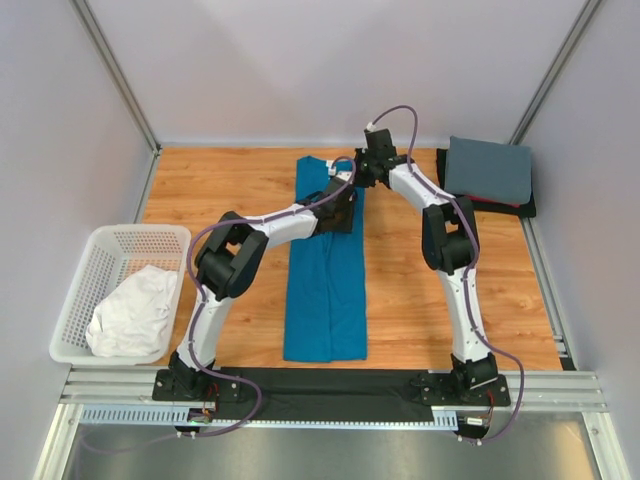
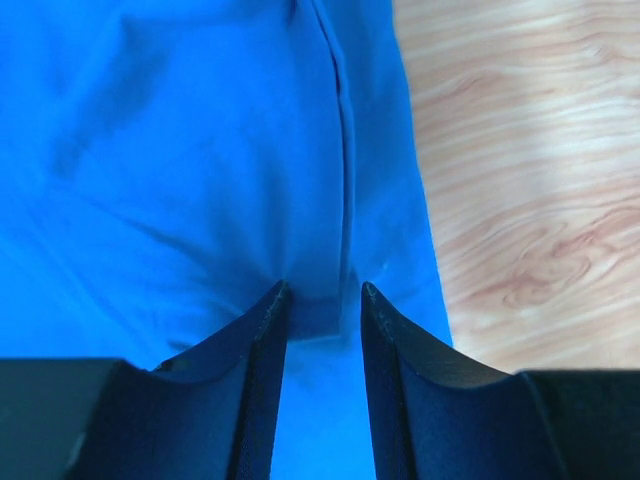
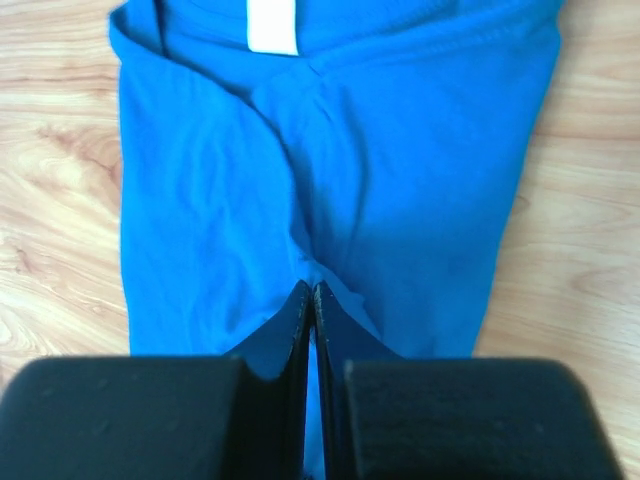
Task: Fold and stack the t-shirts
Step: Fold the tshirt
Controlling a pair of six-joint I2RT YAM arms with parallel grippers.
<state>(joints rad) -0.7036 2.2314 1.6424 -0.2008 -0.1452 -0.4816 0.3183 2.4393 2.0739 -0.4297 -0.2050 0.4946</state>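
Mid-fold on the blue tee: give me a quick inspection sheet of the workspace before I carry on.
Surface: wooden table, no damage seen.
Job's things: teal-blue t-shirt lies in the centre as a long narrow strip, collar end far. Slate-grey t-shirt is folded at far right over a dark garment. White t-shirt is crumpled in the basket.
Clutter: white mesh laundry basket at the left edge.
Grippers: left gripper has its fingers parted with blue cloth between them, grip unclear. Right gripper is shut on the same shirt below the collar.
Cables: purple cables run along both arms, no snag seen.
Surroundings: pale enclosure walls, nothing else seen.
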